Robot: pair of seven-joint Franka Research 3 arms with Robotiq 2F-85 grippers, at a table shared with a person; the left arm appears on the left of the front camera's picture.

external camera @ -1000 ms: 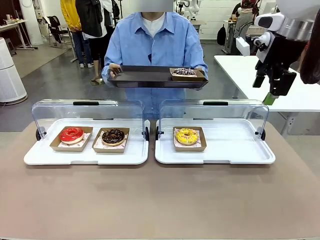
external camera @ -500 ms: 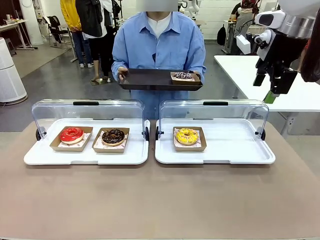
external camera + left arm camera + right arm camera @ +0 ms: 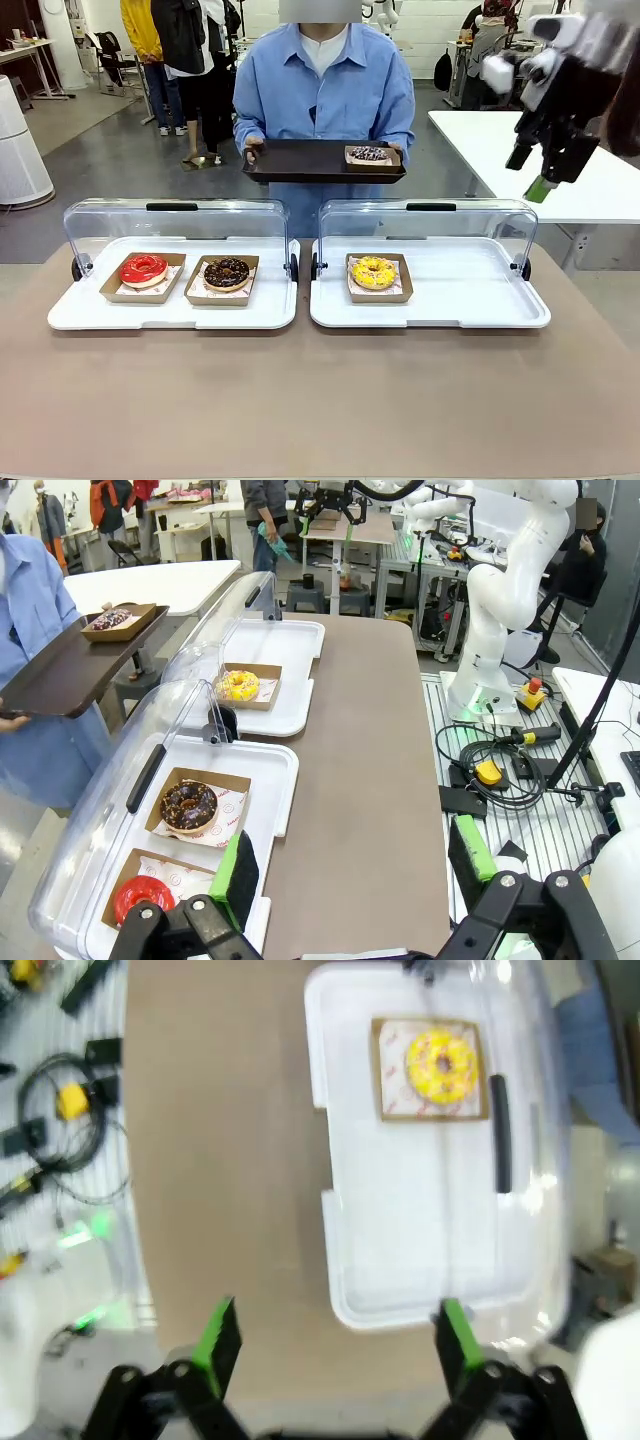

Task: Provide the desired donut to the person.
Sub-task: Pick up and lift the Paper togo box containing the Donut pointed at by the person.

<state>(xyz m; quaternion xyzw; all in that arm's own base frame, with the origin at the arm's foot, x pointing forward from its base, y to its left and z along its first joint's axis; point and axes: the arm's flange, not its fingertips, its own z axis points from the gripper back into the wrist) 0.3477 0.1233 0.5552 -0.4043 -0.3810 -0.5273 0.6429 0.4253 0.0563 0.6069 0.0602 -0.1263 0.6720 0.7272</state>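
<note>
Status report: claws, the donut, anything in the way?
Left claw open, empty; right claw open, high above the right case. Sprinkled donut on the person's tray. Yellow donut, chocolate donut, red donut in cases, lids raised; nothing blocking.

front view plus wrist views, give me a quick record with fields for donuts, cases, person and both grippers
left case: red donut and chocolate donut, each in a paper tray, side by side
right case: yellow donut alone, in its left part
lids: clear, rolled back on both cases
person: at the far side, holding dark tray
on dark tray: sprinkled donut in a paper tray
left gripper: open, empty
right gripper: open, empty, raised over the right case's end
</note>
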